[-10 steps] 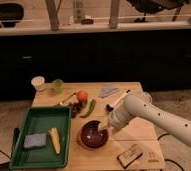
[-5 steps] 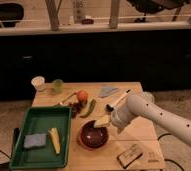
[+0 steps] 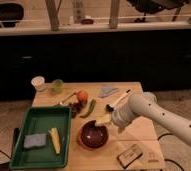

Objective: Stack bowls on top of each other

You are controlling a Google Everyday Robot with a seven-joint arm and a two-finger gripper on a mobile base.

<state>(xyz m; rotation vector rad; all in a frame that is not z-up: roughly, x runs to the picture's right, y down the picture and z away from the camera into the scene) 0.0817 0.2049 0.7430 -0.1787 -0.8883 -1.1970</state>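
Observation:
A glossy dark maroon bowl (image 3: pixel 93 134) sits inside the wider, shallow orange-red bowl (image 3: pixel 82 143), whose rim shows around its left and front side. Both are at the front middle of the wooden table (image 3: pixel 139 132). My gripper (image 3: pixel 103 120) reaches in from the right on a white arm (image 3: pixel 154 114). It hangs just over the far right rim of the maroon bowl, touching or nearly touching it.
A green tray (image 3: pixel 39 125) at front left holds a blue sponge (image 3: pixel 34 141) and a yellow item (image 3: pixel 54 140). A white cup (image 3: pixel 38 83), a green cup (image 3: pixel 57 85), an orange fruit (image 3: pixel 81 95), a green pepper (image 3: pixel 89 108), a grey cloth (image 3: pixel 108 91), a brush (image 3: pixel 118 100) and a dark box (image 3: pixel 130 155) lie around.
My gripper has barely moved along the maroon bowl's far rim. The bowls have stayed in place.

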